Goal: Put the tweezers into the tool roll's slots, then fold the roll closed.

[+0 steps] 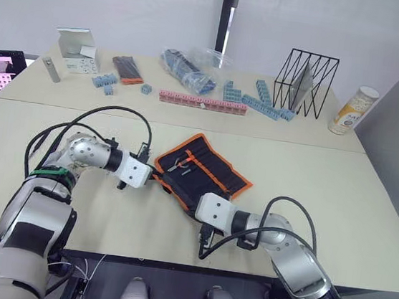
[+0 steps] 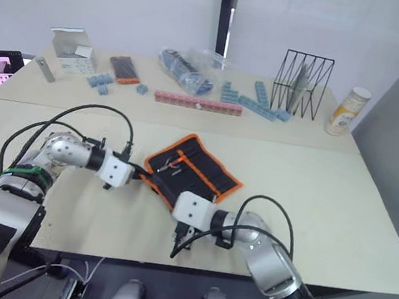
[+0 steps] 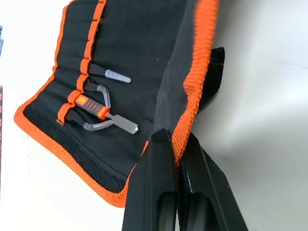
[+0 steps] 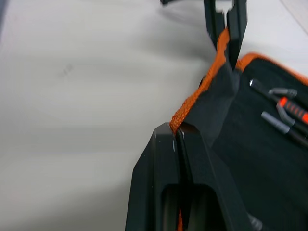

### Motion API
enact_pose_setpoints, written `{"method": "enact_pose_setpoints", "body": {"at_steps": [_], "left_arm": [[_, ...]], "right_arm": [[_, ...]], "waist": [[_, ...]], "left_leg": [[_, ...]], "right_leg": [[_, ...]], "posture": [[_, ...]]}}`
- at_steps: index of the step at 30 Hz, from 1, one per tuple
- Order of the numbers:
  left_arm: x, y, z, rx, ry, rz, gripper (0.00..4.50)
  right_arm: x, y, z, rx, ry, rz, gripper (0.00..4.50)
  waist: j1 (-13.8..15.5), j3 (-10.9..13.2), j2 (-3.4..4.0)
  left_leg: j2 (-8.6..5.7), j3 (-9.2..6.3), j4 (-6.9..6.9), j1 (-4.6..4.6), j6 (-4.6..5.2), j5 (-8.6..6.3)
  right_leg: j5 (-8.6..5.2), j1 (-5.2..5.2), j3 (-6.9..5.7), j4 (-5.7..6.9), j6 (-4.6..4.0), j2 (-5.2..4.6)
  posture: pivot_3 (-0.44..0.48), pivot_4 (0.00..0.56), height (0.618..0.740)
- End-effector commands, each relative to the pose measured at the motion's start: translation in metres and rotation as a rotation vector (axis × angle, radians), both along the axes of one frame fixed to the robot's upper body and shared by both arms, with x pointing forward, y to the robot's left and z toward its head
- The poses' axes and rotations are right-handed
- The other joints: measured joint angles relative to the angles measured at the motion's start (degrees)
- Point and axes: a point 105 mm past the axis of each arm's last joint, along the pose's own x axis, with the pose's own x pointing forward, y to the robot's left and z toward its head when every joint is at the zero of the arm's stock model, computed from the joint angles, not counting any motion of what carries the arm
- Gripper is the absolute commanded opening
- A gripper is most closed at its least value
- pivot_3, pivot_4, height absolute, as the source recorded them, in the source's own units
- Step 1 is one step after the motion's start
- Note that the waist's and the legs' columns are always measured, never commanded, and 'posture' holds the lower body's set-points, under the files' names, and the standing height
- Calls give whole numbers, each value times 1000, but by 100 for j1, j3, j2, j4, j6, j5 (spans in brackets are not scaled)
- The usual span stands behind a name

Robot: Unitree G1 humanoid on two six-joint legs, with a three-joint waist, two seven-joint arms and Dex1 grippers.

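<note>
- Tool roll (image 1: 205, 166): lies open on the near table (image 1: 338, 201), inner face up, near the middle of the head view, its long axis running from about 10 o'clock to 4 o'clock.
- Left gripper (image 3: 174, 144): fingers pressed together, pinching the roll's orange-edged near flap; in the head view it grips the roll's 9 o'clock corner.
- Right gripper (image 4: 176, 131): fingers closed on the same orange edge; in the head view it sits at the roll's 6 o'clock end.
- The flap between the two grippers stands lifted off the table, tilted up over the inner face.
- Tweezers (image 3: 103, 89): several seated in the slots (image 3: 85, 65) along the orange centre strip, capped tips pointing toward the lifted flap. Exact count cannot be told.
- Black strap (image 3: 211, 77): shows behind the lifted flap, lying toward the table.
- Far table: pink block strip (image 1: 203, 102) at 12 o'clock of the roll; black wire rack (image 1: 304, 82) at 1 o'clock.
</note>
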Motion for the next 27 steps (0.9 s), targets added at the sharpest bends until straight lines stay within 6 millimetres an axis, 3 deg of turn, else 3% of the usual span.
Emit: {"method": "enact_pose_setpoints", "body": {"at_steps": [1,8,12,15,19,24,27], "left_arm": [[-4,10,10,-24,-45,-3,19],[-9,14,-1,9,-29,-10,19],[-9,14,-6,20,-32,-11,0],[-10,13,-6,30,-48,-21,0],[-10,12,-7,47,-64,-35,0],[-10,13,-6,55,-93,-42,0],[-10,14,-6,58,-109,-42,0]], "right_arm": [[-15,12,14,22,-4,103,0],[-21,16,3,8,67,140,0],[-20,13,1,4,93,139,1197],[-18,9,23,122,146,125,2232],[-6,4,43,271,245,64,2232],[12,6,33,386,324,-48,2232],[18,9,23,394,333,-89,1396]], "waist": [[5,0,0],[33,0,0],[25,0,0],[29,0,0],[26,-1,0],[27,-1,0],[27,-1,0]], "left_leg": [[0,1,1,0,0,0],[0,1,2,0,0,0],[0,1,2,2,0,0],[0,1,4,2,0,0],[0,-1,6,6,0,0],[0,-1,3,15,0,0],[0,0,4,14,0,1]], "right_leg": [[0,0,0,-1,0,0],[0,2,-1,-1,0,-1],[0,2,-1,1,0,-1],[1,4,-1,2,0,-1],[5,9,-2,4,3,-1],[5,14,-3,5,3,-1],[5,13,-2,5,3,-1]], "posture": [[0,150,663],[0,150,663],[0,150,663],[0,150,663],[0,150,663],[0,150,663],[0,150,663]]}}
